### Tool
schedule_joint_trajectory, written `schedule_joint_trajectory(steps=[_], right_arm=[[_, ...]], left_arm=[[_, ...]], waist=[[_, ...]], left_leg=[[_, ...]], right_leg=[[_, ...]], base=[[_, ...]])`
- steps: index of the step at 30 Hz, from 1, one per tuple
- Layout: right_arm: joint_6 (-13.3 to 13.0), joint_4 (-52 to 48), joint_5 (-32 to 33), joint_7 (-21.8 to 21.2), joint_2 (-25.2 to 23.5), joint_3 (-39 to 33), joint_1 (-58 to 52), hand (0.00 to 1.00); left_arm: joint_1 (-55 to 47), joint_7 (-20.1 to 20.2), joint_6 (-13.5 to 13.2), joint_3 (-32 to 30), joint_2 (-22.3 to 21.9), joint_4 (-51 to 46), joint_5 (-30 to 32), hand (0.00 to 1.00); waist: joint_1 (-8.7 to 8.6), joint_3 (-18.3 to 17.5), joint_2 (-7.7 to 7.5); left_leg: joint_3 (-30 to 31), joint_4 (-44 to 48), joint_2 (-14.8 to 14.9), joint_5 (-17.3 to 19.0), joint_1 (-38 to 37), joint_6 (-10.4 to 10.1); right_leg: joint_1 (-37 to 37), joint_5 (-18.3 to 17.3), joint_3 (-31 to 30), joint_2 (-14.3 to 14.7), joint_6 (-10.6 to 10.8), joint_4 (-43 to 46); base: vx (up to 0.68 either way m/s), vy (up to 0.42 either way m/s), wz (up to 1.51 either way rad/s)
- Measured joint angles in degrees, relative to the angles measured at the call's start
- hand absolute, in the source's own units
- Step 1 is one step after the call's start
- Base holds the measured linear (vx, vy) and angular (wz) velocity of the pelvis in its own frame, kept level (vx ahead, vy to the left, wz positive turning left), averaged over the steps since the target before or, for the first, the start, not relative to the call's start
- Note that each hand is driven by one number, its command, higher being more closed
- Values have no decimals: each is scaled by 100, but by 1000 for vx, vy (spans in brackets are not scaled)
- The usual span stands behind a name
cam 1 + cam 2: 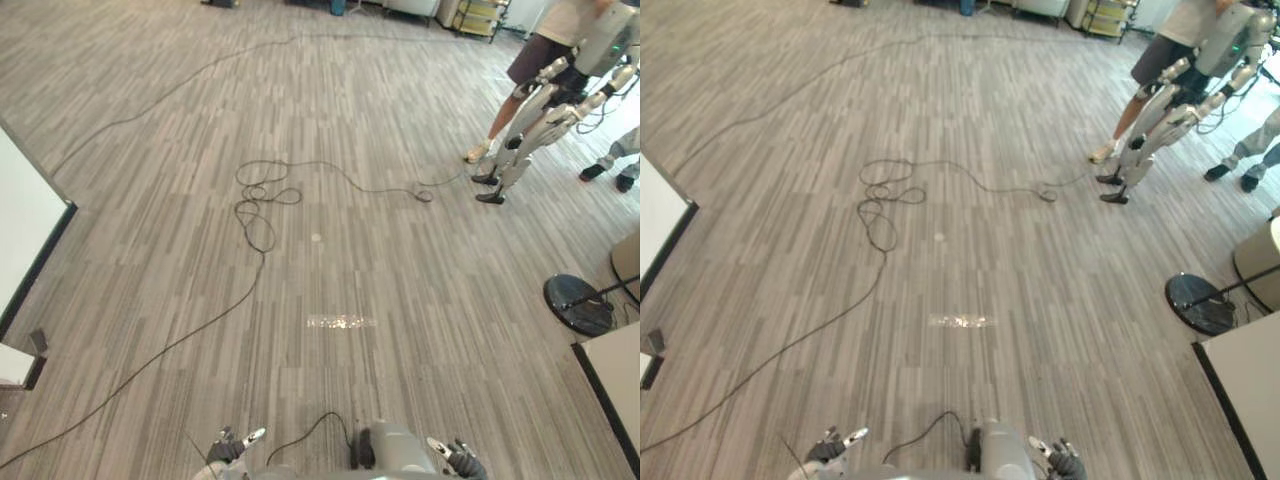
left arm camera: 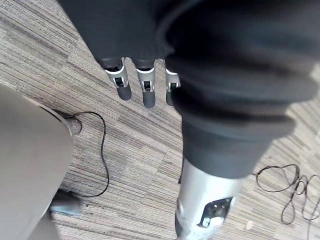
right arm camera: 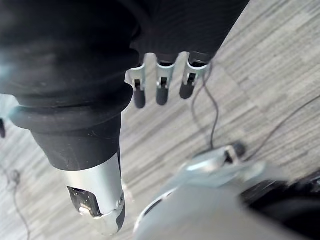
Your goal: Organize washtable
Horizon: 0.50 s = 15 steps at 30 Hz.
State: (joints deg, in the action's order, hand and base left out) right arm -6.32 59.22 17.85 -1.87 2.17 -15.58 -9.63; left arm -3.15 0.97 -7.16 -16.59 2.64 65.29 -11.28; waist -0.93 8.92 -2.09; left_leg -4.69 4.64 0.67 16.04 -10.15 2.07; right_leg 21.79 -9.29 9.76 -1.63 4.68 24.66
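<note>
Standing on an open grey plank floor [image 1: 330, 270], I let both arms hang at my sides. My left hand [image 1: 230, 447] and right hand [image 1: 458, 460] sit low at the near edge of the head views. The wrist views show the left fingers [image 2: 145, 92] and the right fingers [image 3: 161, 92] straight, loosely apart and closed on nothing.

I cannot tell which surface is the washtable. A white table corner [image 1: 615, 375] with a dark edge lies ahead to my right, just nearer to me than a round black base [image 1: 578, 303]. A white panel [image 1: 25, 225] stands to my left. Both are well apart from either hand, and neither top shows what stands on it.

So how the goods will handle is only a judgement. Washstand items are likely light. Bottles may be slick and are best taken round the body rather than the cap, while cloth would be soft and want a pinch at an edge.

Across the room a second humanoid [image 1: 545, 110] stands beside a person [image 1: 555, 40].
</note>
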Motion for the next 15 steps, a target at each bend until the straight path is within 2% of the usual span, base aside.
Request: schedule_joint_trajectory(steps=[2,4,5,6,7,8,9,10,11,13,14,15], right_arm=[[4,-30,83,53,6,-34,-85,0],[24,-69,68,68,-63,-19,-136,0],[31,-177,68,67,-81,-31,-237,0],[21,-334,47,58,100,-97,-158,0],[11,-516,29,97,112,-13,-87,0],[12,-541,-6,126,95,1,-12,0],[17,-494,-40,161,64,-12,76,0],[11,-421,-48,183,19,-19,117,0],[13,-385,-48,193,-74,-49,166,0],[20,-358,-47,195,-157,-150,269,0],[16,-260,-44,197,-201,-301,373,0],[16,-202,-44,183,-225,-392,394,0]], left_arm=[[-78,14,31,35,-29,11,70,0],[-88,21,46,26,-43,-43,76,0],[-86,16,49,7,-55,-65,75,0],[-47,16,68,-115,-245,-61,68,0],[-60,15,73,-258,-321,-110,59,0],[-89,12,66,-314,-332,-156,52,0],[-79,8,68,-380,-348,-176,8,0],[-81,7,62,-374,-338,-236,-38,0],[-85,15,19,-382,-330,-312,-63,0],[-99,9,6,-384,-338,-372,-146,0],[-118,-3,-27,-378,-354,-397,-220,0],[-124,-5,-62,-367,-356,-404,-277,0]], waist=[[-122,-17,102],[-140,-55,78],[-139,-71,77],[-130,-97,388],[-95,-72,422],[-60,-57,444],[-22,-44,420],[40,-52,376],[180,-21,241],[189,-10,232],[187,-7,230],[201,-12,219]], left_leg=[[162,-51,56,129,-309,-248],[326,722,11,266,-318,-473],[324,1299,-19,339,-224,-585],[310,2463,182,185,172,-799],[282,3666,254,-555,668,-990],[210,4191,338,-523,881,-955],[-79,4874,600,-396,1141,-754],[-251,4995,751,-319,1287,-626],[-418,4666,832,-165,1510,-556],[-481,4187,774,6,1802,-593],[-319,3376,608,15,2051,-619],[-163,2568,419,-31,2133,-669]], right_leg=[[73,353,246,188,-303,-552],[-42,1012,638,359,-974,-933],[-199,1467,687,398,-1250,-1078],[-370,1212,738,561,-1410,-905],[-663,920,587,581,-1390,-944],[-878,829,491,633,-1374,-1006],[-1364,690,368,689,-1381,-1179],[-1732,655,254,692,-1390,-1339],[-2174,655,102,594,-1389,-1508],[-2424,656,-17,509,-1389,-1561],[-2632,629,-122,401,-1337,-1605],[-2750,542,-212,314,-1148,-1597]], base=[[695,94,69],[684,29,64],[925,35,33],[950,40,9],[945,39,-20],[784,-8,-37],[570,-20,-39],[774,-6,-48],[602,18,-40],[496,61,-34],[479,125,-36],[558,187,-48]])
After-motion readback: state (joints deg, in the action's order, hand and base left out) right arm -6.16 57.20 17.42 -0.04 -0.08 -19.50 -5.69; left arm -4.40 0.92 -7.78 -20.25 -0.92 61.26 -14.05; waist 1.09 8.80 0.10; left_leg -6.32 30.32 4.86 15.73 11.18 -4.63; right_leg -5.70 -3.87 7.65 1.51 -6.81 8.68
